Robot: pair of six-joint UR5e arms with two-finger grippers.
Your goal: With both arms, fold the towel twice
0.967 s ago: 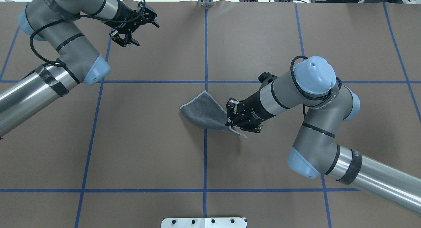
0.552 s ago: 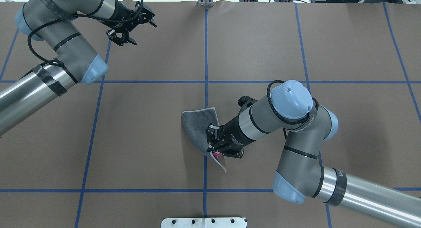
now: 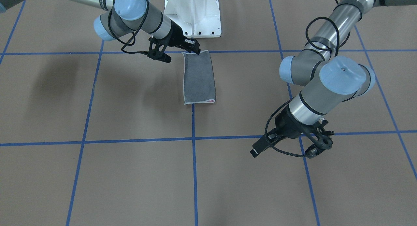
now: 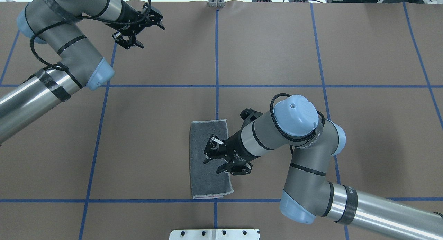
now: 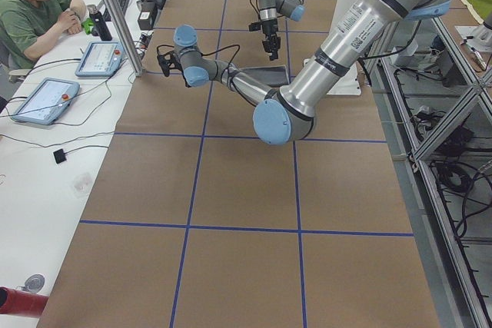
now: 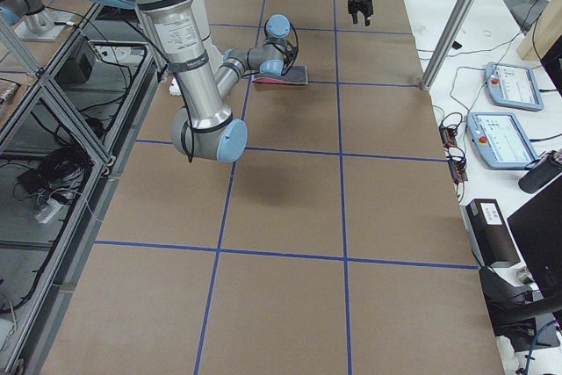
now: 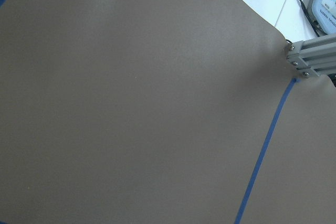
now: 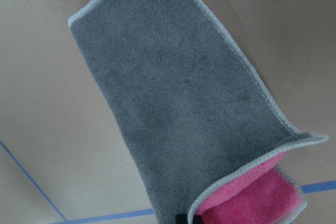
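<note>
Right hand (image 4: 211, 160) is partly open over the towel (image 4: 207, 183), with nothing between its fingers. Whether a fingertip touches the cloth cannot be told.

Left hand (image 4: 152, 35) is spread wide and empty. It is well apart from the towel, at about 10 o'clock from it in the overhead view.

The towel lies flat on the tabletop (image 4: 155, 146), folded once with the dark grey face up. Its long side runs 12 to 6 o'clock. It sits at 6 o'clock of the middle crossing of the blue tape lines (image 4: 216, 60).

- **Overhead:** the right hand covers the middle of the towel. Only a thin pink sliver shows at the 6 o'clock edge.
- **Front-facing:** the towel (image 3: 198, 79) shows almost whole, with pink at its 5 o'clock corner. The right hand (image 3: 177, 53) is at its 12 o'clock end, below the white pedestal (image 3: 195, 14).
- **Right wrist:** the towel (image 8: 178, 108) has its top layer curled up at the 5 o'clock corner, with the pink inner face open there. No other view shows that gap.
- **Exterior right:** the pink shows as an edge strip (image 6: 283, 81).
- **Left wrist:** bare tabletop, tape lines and a metal bracket (image 7: 310, 59). No towel.
- **Exterior left:** an operator (image 5: 31, 13) sits at the 10 o'clock corner.
</note>
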